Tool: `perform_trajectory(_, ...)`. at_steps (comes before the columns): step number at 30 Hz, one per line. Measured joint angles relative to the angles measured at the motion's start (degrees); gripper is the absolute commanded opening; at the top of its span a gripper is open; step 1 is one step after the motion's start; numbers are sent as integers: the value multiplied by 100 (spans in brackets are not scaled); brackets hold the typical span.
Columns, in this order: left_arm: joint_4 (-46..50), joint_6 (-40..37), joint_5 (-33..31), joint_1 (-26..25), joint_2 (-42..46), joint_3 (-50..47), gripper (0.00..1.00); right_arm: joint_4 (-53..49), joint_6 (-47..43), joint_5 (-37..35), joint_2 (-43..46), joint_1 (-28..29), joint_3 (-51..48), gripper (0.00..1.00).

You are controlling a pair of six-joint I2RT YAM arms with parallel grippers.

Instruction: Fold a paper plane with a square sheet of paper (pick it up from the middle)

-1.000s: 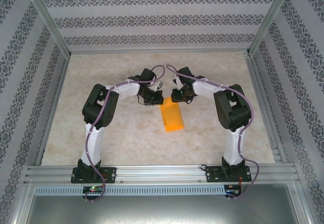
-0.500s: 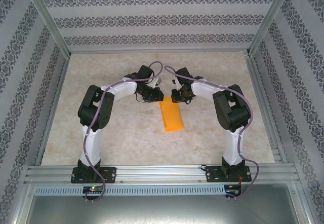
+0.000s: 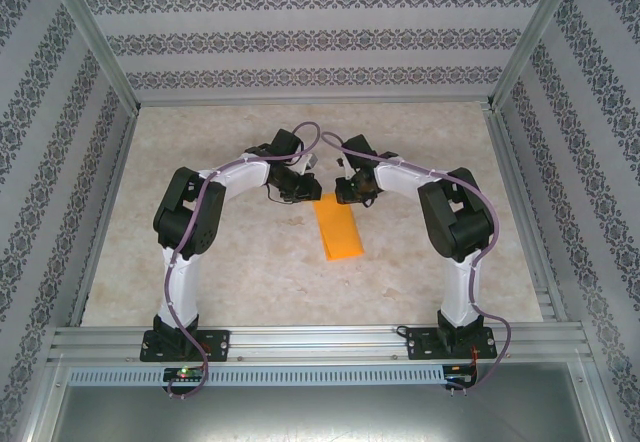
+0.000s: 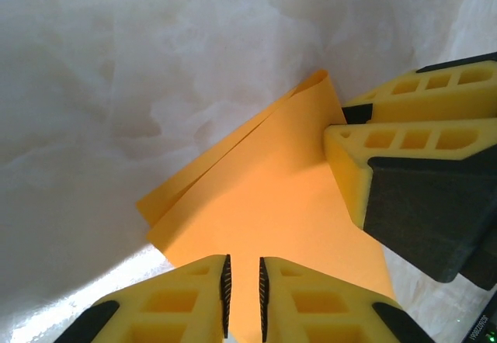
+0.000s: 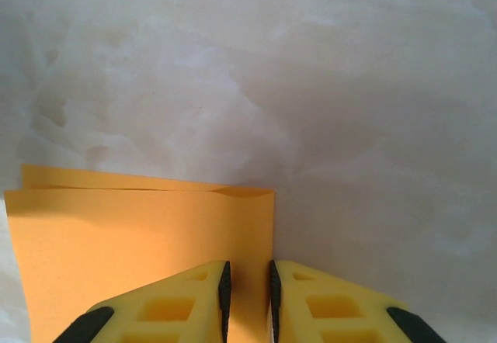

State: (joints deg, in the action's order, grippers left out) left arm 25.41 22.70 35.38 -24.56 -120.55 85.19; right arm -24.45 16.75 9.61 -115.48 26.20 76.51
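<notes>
**Now pin the upper end and square the layers**

Folded in half, the paper (image 3: pixel 338 228) lies at the middle of the bench (image 3: pixel 230 262), its long edges running down the frame. Both hands sit at its upper end. The left hand (image 4: pixel 242 296) and right hand (image 5: pixel 248 296) each hold their fingers a narrow slit apart, tips over the sheet, pinching nothing we can make out. The two layers lie slightly offset, so we judge one hand should press flat while the other nudges the top layer true before creasing. Since a second ago the paper has stayed put, while the left elbow has swung leftward.
</notes>
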Motion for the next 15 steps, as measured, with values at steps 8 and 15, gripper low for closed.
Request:
perform_trajectory(8, 0, 2, -120, 2, 0, 0, 22, 0, 184, 26, -2, 87, -4, 23)
perform_trajectory(15, -4, 7, -319, 28, 0, -33, 23, 0, 328, 4, -4, 94, -4, 22)
